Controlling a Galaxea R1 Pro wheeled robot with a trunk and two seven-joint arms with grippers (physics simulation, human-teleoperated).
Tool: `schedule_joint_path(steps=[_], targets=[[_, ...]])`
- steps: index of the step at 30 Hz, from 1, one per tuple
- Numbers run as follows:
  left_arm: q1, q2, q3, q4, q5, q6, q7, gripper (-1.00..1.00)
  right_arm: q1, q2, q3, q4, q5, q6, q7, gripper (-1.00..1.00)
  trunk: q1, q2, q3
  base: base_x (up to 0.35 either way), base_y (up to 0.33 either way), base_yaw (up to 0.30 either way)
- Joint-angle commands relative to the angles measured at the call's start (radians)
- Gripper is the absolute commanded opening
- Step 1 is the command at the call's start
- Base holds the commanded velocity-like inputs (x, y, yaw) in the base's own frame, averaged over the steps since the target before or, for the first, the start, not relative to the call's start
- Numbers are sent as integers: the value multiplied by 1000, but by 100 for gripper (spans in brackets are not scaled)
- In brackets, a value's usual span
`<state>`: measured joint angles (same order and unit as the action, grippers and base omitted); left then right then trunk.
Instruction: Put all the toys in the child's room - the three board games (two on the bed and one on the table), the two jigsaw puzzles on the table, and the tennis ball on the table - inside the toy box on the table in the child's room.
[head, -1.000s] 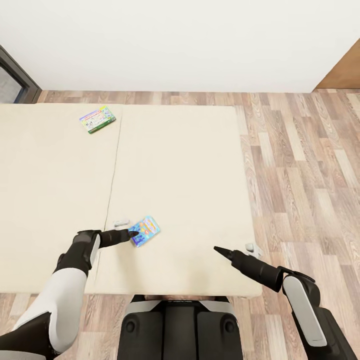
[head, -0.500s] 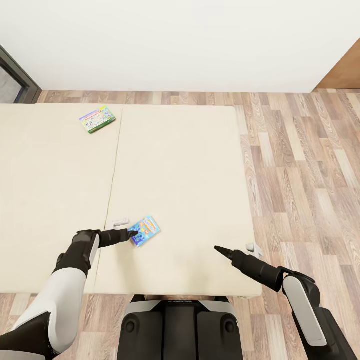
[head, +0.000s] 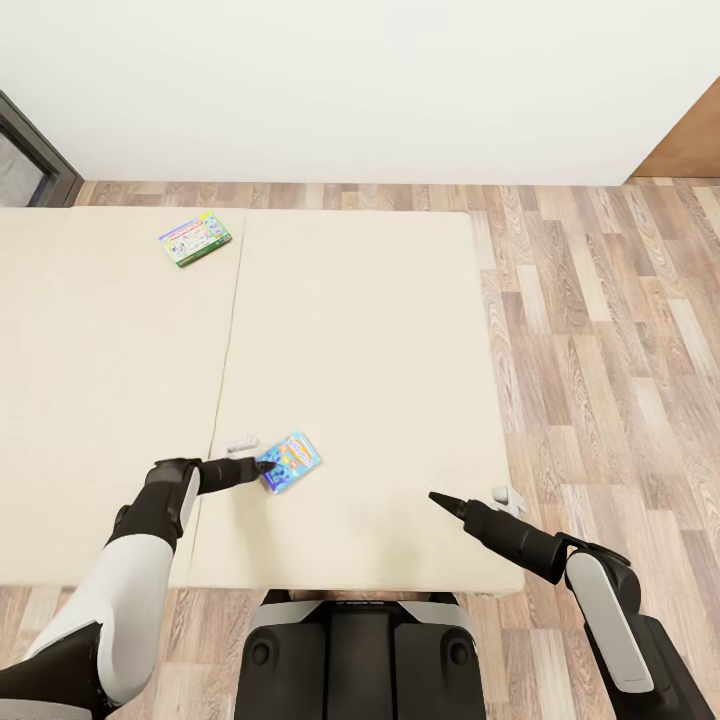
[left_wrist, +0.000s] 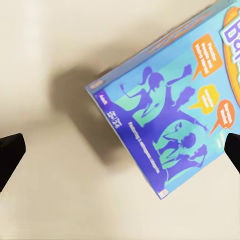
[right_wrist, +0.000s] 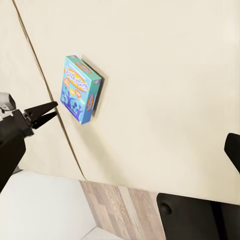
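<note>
A mostly blue board game (head: 289, 462) lies flat on the right cream mattress of the bed (head: 380, 330), near its front edge. My left gripper (head: 266, 467) is open at the box's near left corner, its tips wide apart on either side of the blue board game (left_wrist: 165, 120). From the right wrist the same blue board game (right_wrist: 80, 95) shows with the left gripper (right_wrist: 44, 113) just beside it. A white-green-yellow board game (head: 195, 237) lies far back on the left mattress. My right gripper (head: 436, 498) hovers open over bare mattress, well right of the blue box.
Wood-plank floor (head: 600, 330) runs along the bed's right side and behind it to a white wall (head: 360, 80). A dark door frame (head: 30, 150) stands at the far left. My base (head: 355, 655) is against the bed's front edge.
</note>
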<state>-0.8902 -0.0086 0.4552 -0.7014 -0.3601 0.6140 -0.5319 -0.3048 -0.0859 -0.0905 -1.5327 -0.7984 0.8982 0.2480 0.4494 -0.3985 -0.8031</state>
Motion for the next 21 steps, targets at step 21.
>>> schedule_joint_path(steps=[21], targets=[[-12, -14, -22, 6, -16, 7, 137, 100, 0, 2, 1, 0, 7, 4, 7, 100, 1, -2, -1, 0, 0, 0]])
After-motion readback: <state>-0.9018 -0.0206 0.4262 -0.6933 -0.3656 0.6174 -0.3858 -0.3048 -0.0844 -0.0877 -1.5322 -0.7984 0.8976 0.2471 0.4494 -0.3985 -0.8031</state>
